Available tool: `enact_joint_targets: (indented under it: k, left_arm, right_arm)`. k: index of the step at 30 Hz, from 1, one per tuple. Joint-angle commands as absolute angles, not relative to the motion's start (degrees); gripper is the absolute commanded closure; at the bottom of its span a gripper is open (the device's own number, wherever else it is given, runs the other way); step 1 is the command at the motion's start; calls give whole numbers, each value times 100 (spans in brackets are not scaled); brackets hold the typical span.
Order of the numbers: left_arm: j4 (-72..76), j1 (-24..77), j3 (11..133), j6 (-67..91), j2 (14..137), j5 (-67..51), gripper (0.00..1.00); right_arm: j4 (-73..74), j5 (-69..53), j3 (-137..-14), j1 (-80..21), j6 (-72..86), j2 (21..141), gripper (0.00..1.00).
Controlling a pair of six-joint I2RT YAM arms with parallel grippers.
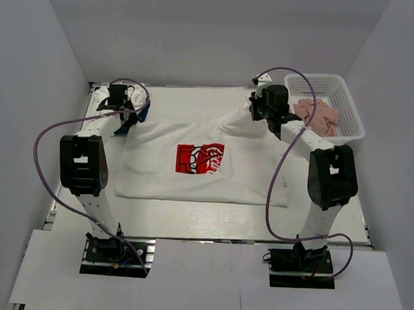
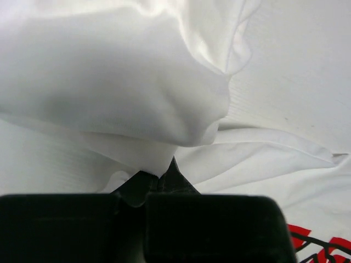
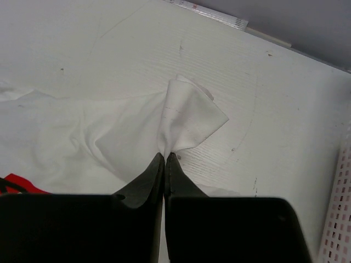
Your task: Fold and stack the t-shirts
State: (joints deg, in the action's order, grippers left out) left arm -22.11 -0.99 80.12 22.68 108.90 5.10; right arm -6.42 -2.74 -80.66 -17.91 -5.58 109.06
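Note:
A white t-shirt (image 1: pixel 192 182) with a red square chest print (image 1: pixel 200 158) lies spread across the middle of the table. My left gripper (image 1: pixel 123 116) is at its far left corner, shut on a bunched fold of the white cloth (image 2: pixel 137 98). My right gripper (image 1: pixel 259 110) is at the far right corner, shut on a pinched corner of the same shirt (image 3: pixel 184 118), lifted slightly off the table. A bit of red print shows in the left wrist view (image 2: pixel 315 244) and in the right wrist view (image 3: pixel 16 183).
A white perforated basket (image 1: pixel 355 111) with pink cloths (image 1: pixel 319 116) stands at the far right. A blue-edged item (image 1: pixel 141 113) lies under the left gripper at the far left. Grey walls enclose the table; purple cables loop beside both arms.

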Motion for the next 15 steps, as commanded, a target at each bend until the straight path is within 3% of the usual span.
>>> enact_joint_targets:
  k: [1,15]
  left_arm:
    - [-1513,-44,7841,1996,10292,369,100]
    - [-1618,-53,8131,2145,11145,202,100]
  right_arm:
    - [-1169,-185,-7743,-1819,-686,10503,100]
    - [-826,-18,-8191,-1819,-694,10845,100]
